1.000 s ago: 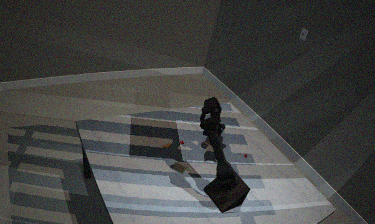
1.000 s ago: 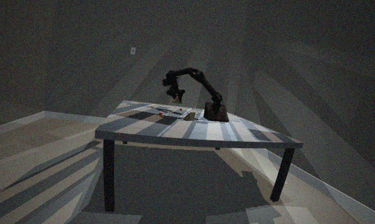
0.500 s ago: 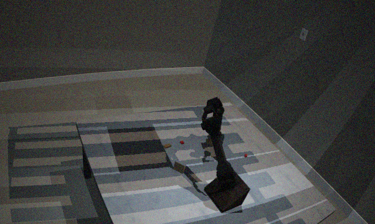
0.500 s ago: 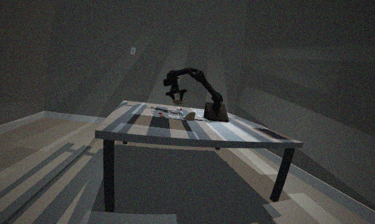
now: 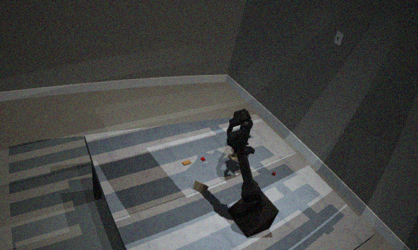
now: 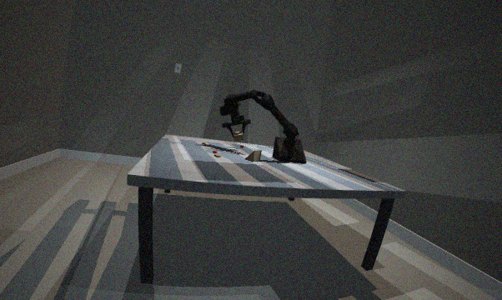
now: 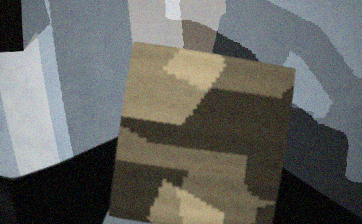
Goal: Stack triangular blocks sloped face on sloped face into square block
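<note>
My fingers (image 6: 237, 130) are clamped on one triangular wooden block (image 7: 202, 135), carried in the air above the tabletop (image 6: 172, 168); its long axis runs nearly straight away from the wrist camera, tipped slightly right. The other triangular block (image 5: 201, 187) rests near the arm's base (image 5: 264, 222), ridge up. If I come down misaligned, I judge the slopes would slide and shove it.

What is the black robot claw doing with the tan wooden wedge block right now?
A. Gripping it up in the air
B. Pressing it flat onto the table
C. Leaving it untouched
A: the gripper holds one tan wedge block clear above the table.
</note>
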